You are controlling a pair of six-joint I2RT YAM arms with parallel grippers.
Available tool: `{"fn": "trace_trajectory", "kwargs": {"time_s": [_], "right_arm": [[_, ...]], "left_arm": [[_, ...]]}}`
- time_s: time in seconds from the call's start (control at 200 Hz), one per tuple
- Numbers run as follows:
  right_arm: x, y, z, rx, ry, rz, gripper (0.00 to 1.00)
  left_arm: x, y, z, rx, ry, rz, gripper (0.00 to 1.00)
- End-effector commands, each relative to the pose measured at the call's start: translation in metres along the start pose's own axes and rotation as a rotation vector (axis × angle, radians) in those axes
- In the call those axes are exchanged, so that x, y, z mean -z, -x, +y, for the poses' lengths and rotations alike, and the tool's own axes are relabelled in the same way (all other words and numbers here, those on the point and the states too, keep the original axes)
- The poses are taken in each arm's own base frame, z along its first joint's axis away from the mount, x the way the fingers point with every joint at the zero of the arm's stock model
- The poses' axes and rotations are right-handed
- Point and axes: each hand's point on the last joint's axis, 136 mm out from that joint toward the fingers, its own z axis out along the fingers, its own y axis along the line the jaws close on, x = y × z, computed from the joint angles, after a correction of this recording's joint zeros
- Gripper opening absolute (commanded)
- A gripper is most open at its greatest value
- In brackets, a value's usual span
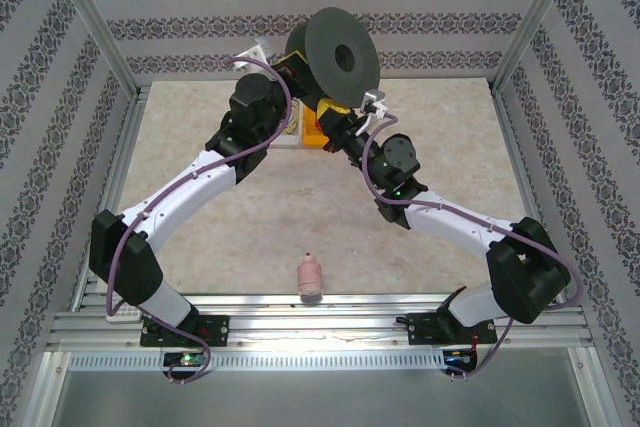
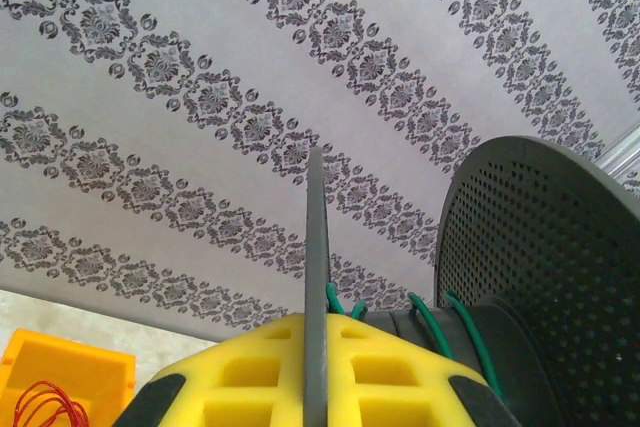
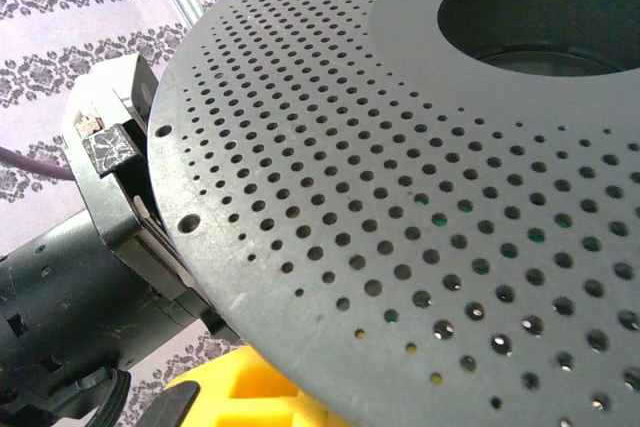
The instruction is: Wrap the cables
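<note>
Two arms hold the spool (image 1: 340, 52) aloft, pink bottle (image 1: 311, 279) on tabletop (image 1: 200, 197) below | left wrist: left end effector (image 2: 316, 347) clenched on the spool's flange rim, green cable (image 2: 432, 322) on core, red-orange cable (image 2: 40, 409) in yellow bin (image 2: 70, 372); we should lay turns tight | right wrist: right end effector (image 3: 255, 392) clenched, grasping what we cannot tell; flange (image 3: 400, 197) hides core.

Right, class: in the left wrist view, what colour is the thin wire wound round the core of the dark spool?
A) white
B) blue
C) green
C: the green wire loops over the core of the spool, between its two flanges.
</note>
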Motion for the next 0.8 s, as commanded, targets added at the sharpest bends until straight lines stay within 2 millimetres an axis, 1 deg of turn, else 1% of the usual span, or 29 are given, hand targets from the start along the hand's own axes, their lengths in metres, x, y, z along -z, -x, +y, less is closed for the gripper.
{"fn": "trace_trajectory", "kwargs": {"time_s": [0.0,0.09,0.175,0.33,0.45,0.505,0.595,0.704,0.764,0.794], "right_arm": [[0.009,0.06,0.08,-0.016,0.307,-0.2,0.0],[0.01,0.068,0.072,-0.075,0.28,-0.265,0.0],[0.007,0.071,0.072,-0.1,0.288,-0.279,0.0],[0.002,0.068,0.076,-0.096,0.304,-0.267,0.0],[0.003,0.06,0.072,-0.06,0.272,-0.246,0.0],[0.005,0.058,0.067,-0.033,0.238,-0.238,0.0],[0.01,0.055,0.053,0.01,0.145,-0.232,0.0],[0.022,0.052,0.034,0.074,0.023,-0.212,0.0],[0.03,0.049,0.027,0.115,-0.018,-0.189,0.0],[0.033,0.047,0.024,0.125,-0.036,-0.174,0.04]], "left_arm": [[-0.004,-0.066,0.006,-0.106,0.001,0.168,0.0],[-0.004,-0.072,0.004,-0.123,0.003,0.174,0.0],[-0.004,-0.077,0.002,-0.136,0.003,0.184,0.0],[-0.004,-0.081,-0.001,-0.149,-0.001,0.189,0.0],[-0.003,-0.079,-0.004,-0.152,-0.009,0.189,0.0],[-0.002,-0.077,-0.006,-0.15,-0.014,0.187,0.0],[0.0,-0.073,-0.009,-0.151,-0.025,0.183,0.0],[0.005,-0.065,-0.012,-0.159,-0.036,0.174,0.0],[0.008,-0.059,-0.012,-0.156,-0.04,0.168,0.0],[0.009,-0.056,-0.011,-0.153,-0.04,0.165,0.0]]}}
